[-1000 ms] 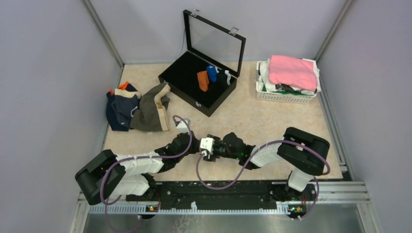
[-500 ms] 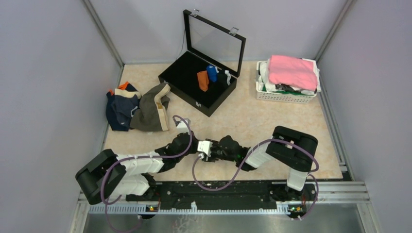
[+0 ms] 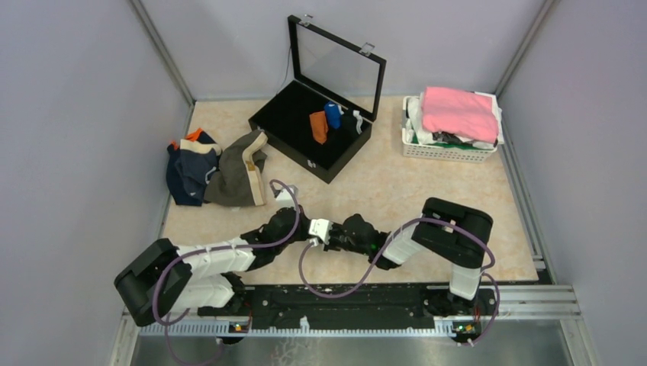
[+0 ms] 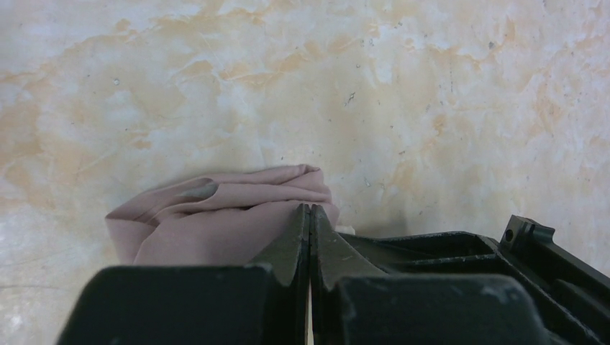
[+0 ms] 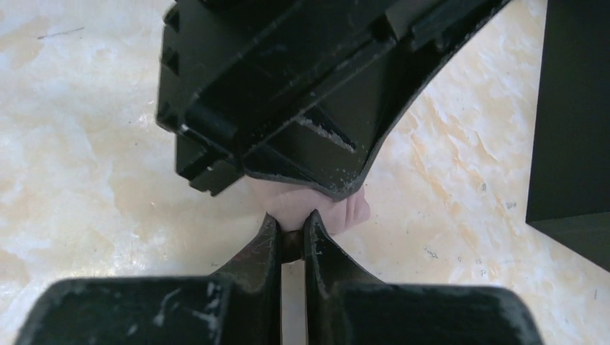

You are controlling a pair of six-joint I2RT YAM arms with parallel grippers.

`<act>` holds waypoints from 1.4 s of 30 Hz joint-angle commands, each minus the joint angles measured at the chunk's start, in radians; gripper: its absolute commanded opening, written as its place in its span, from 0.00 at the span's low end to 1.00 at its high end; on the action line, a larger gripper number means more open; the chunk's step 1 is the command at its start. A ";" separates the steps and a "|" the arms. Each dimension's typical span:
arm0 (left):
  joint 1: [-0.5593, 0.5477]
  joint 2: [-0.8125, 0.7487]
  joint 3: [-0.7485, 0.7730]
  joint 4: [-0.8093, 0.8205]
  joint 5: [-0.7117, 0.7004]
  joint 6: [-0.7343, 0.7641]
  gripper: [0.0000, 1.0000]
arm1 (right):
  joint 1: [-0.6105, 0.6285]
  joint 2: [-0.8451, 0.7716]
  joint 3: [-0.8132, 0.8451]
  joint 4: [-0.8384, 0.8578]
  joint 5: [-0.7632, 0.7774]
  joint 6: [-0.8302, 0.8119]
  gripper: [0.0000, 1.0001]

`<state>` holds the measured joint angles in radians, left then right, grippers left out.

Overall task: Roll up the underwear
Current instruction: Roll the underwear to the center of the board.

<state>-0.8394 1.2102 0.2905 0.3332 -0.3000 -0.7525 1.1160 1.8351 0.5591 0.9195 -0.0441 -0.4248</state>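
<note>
A bunched pale pink-beige underwear [image 4: 216,215] lies on the marbled tabletop. My left gripper [image 4: 309,209] is shut, its tips pressed against the bundle's right end; no cloth shows between the jaws. My right gripper [image 5: 291,220] faces it, shut on a fold of the same underwear [image 5: 338,210], directly below the left gripper's black body [image 5: 302,93]. In the top view both wrists meet near the table's front middle and hide this cloth. More underwear, navy [image 3: 187,174] and olive-brown [image 3: 240,174], is piled at the left.
An open black box [image 3: 294,145] with a glass lid stands at the back, holding rolled orange [image 3: 319,126] and blue [image 3: 333,114] pieces. A white basket [image 3: 446,151] at the back right carries a bright pink cloth [image 3: 458,112]. Grey walls close in on both sides.
My right gripper has closed from open onto the pink underwear. The left gripper has stayed shut and barely moved.
</note>
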 commanded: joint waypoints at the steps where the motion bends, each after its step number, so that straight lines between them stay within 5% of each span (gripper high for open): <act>1: 0.006 -0.077 0.063 -0.238 -0.006 0.033 0.00 | 0.007 -0.013 -0.024 -0.023 0.073 0.118 0.00; 7: 0.011 -0.232 0.142 -0.322 -0.019 0.088 0.00 | 0.007 -0.108 -0.048 -0.175 0.089 0.390 0.00; 13: 0.011 -0.362 0.056 -0.273 0.100 0.137 0.00 | 0.007 -0.165 -0.076 -0.275 0.070 0.634 0.00; 21: 0.010 -0.349 -0.010 -0.248 0.202 0.125 0.00 | 0.012 -0.177 -0.051 -0.356 -0.014 0.724 0.00; 34: 0.011 -0.246 -0.051 -0.195 0.139 0.095 0.00 | 0.011 -0.156 -0.036 -0.347 -0.069 0.793 0.00; 42: 0.011 -0.220 -0.085 -0.186 0.143 0.069 0.00 | 0.011 -0.214 -0.013 -0.392 -0.070 0.787 0.40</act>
<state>-0.8318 0.9855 0.2474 0.1497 -0.1505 -0.6720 1.1172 1.6577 0.5205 0.6365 -0.0776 0.3542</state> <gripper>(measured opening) 0.005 0.348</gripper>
